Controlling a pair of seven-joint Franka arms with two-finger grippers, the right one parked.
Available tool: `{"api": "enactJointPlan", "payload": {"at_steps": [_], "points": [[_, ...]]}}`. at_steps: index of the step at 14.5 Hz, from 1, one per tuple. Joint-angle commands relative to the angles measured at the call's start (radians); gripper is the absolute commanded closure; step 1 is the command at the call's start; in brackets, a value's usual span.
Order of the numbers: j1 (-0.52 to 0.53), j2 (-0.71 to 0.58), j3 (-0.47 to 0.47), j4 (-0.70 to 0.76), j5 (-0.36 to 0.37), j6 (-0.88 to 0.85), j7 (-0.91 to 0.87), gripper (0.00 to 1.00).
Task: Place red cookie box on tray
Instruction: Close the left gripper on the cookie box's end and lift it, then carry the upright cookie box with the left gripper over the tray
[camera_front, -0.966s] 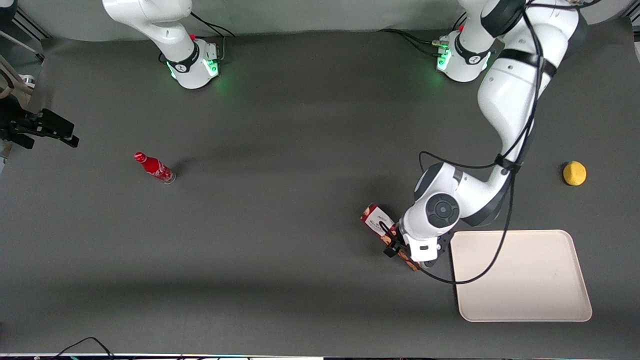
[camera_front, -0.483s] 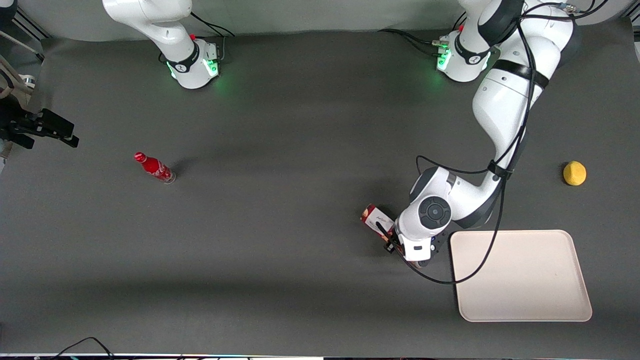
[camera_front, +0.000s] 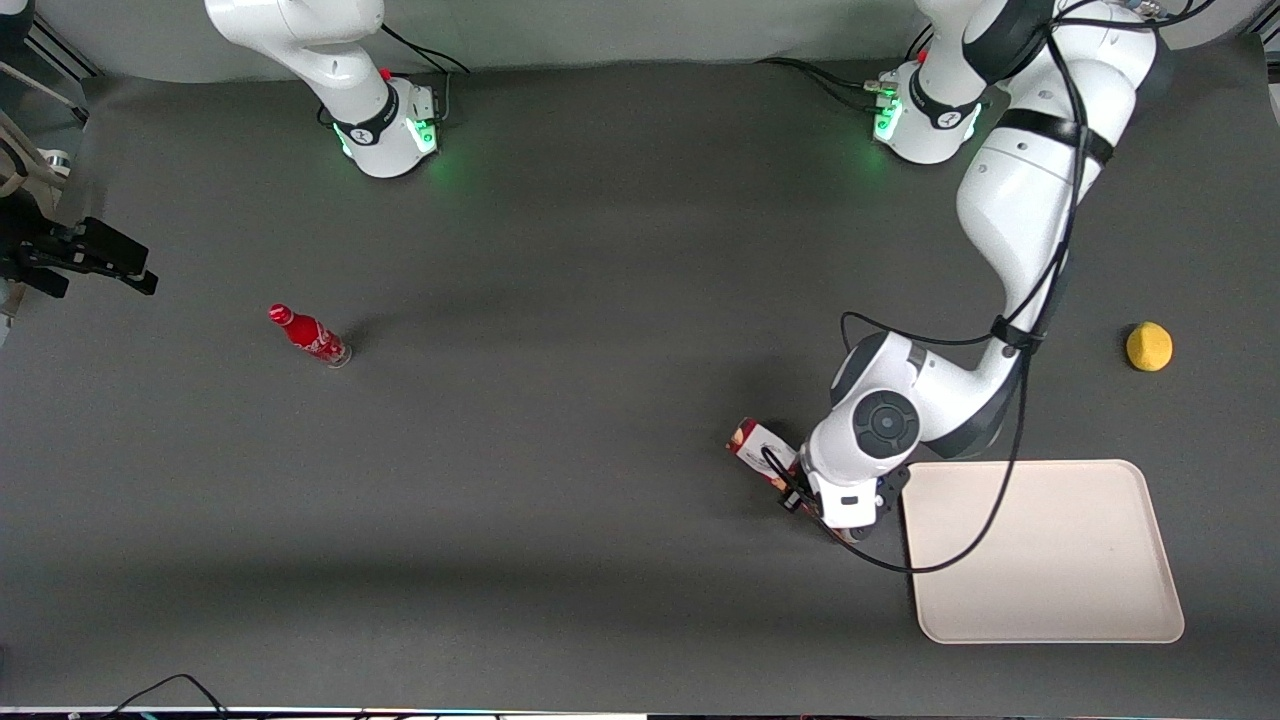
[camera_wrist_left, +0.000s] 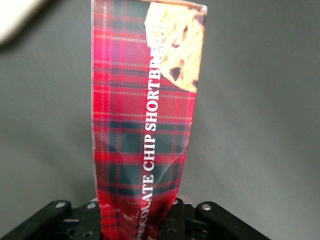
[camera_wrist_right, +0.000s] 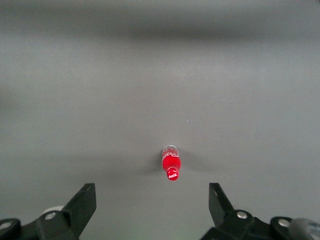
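The red cookie box (camera_front: 760, 445) shows its white label end beside the working arm's wrist; the rest is hidden under the wrist. In the left wrist view the red tartan box (camera_wrist_left: 145, 125) runs straight out from between the fingers. My left gripper (camera_front: 835, 515) (camera_wrist_left: 142, 222) is shut on the box near its middle, just beside the tray's edge that faces the parked arm. The cream-white tray (camera_front: 1040, 550) lies flat near the front camera; one of its corners shows in the left wrist view (camera_wrist_left: 12, 20).
A small red bottle (camera_front: 308, 335) (camera_wrist_right: 170, 167) stands toward the parked arm's end of the table. A yellow round fruit (camera_front: 1149, 346) lies farther from the front camera than the tray. Dark grey mat covers the table.
The wrist closed over the box, covering most of it, then the gripper shut on it. The tray, bottle and fruit have not moved.
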Motion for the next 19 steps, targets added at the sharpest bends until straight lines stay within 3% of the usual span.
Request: {"api": "enactJointPlan", "payload": {"at_steps": [1,4,6,8,11,15,19], "points": [[0.035,-0.103,-0.003,0.049,0.002,-0.170,0.077,1.00],[0.069,-0.166,-0.003,0.138,-0.007,-0.372,0.195,1.00],[0.104,-0.219,0.015,0.178,-0.080,-0.488,0.366,1.00],[0.120,-0.272,0.113,0.211,-0.158,-0.601,0.611,1.00],[0.120,-0.281,0.338,0.289,-0.260,-0.709,1.077,1.00],[0.132,-0.232,0.518,0.297,-0.274,-0.637,1.500,1.00],[0.159,-0.100,0.566,0.290,-0.274,-0.432,1.655,1.00]]}}
